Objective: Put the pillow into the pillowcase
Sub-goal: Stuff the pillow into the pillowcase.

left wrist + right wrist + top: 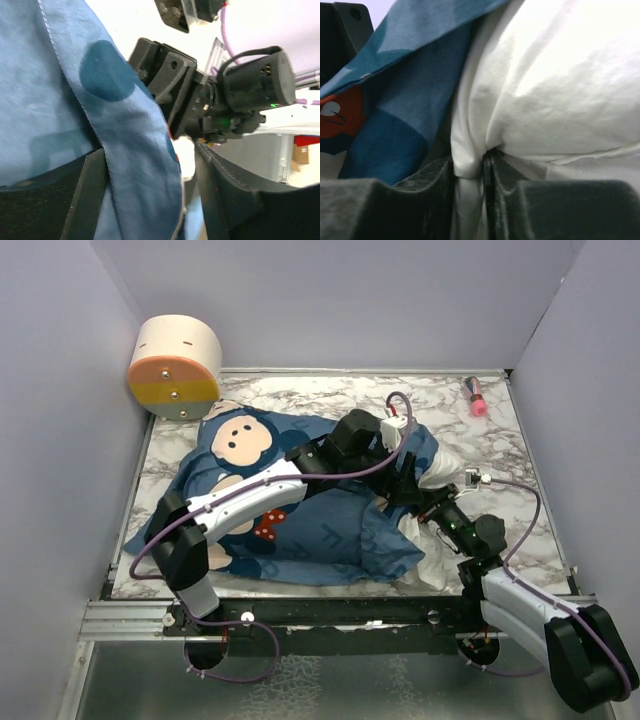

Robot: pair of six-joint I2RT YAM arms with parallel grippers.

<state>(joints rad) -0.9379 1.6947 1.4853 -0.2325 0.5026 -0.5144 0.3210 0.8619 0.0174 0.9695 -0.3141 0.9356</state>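
The pillow (443,468) is lying mostly inside the pillowcase (330,530) on the table (500,450), its white end sticking out. The right gripper (468,172) is pinching the pillow. The left gripper (150,175) is hanging open.

Pale lavender walls (330,300) box in the grey-veined white marble table (520,440) on its far, left and right sides. Soft, even light washes over the table. A silver metal rail (125,620) runs along the table's near edge, and just past that edge there's a speckled grey floor (330,690) below.
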